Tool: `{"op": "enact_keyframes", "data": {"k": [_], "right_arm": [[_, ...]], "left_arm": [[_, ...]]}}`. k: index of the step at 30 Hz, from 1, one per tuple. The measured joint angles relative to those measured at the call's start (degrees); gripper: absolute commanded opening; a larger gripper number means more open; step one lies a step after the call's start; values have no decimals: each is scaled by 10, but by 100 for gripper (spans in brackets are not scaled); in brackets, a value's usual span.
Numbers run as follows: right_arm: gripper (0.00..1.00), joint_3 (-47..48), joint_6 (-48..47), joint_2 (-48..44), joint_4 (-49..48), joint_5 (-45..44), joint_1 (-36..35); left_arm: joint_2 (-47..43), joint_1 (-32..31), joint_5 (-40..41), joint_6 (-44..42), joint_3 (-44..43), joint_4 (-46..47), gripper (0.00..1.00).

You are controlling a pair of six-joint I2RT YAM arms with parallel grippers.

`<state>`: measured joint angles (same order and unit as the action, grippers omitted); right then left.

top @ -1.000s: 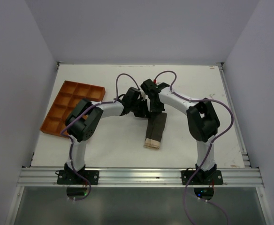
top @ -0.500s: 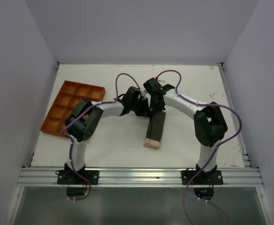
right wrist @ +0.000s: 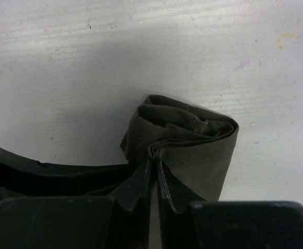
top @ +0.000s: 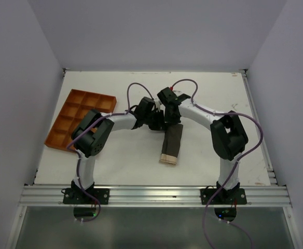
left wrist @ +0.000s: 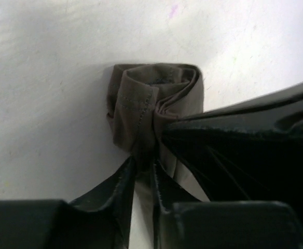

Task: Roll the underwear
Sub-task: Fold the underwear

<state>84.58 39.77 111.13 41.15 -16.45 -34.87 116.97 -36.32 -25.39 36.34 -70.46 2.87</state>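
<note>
Though barely parted, nipping the rolled end of the underwear (top: pixel 172 143) at mid-frame with left gripper (left wrist: pixel 142 166) and right gripper (right wrist: pixel 155 167) alike.

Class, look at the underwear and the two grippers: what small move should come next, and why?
Probably tip the rolled end over by a turn toward the tan waistband. The left gripper and right gripper both pinch the far end of the underwear, where only a short roll has formed; the rest lies flat on the table, so most rolling seems undone.
</note>
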Motion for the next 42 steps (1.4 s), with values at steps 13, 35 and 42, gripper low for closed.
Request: {"op": "enact_keyframes", "data": {"k": [13,35,42], "right_arm": [[34,13,-3,5,3,18,0],[18,-115,49,-269,28,137,82],[19,-205,61,-314,16,175,82]], "left_arm": [[-118,4,33,-4,81,-67,45],[-286,-106,-18,8,141,-49,19],[-264,-137,-24,16,203,-17,19]]}}
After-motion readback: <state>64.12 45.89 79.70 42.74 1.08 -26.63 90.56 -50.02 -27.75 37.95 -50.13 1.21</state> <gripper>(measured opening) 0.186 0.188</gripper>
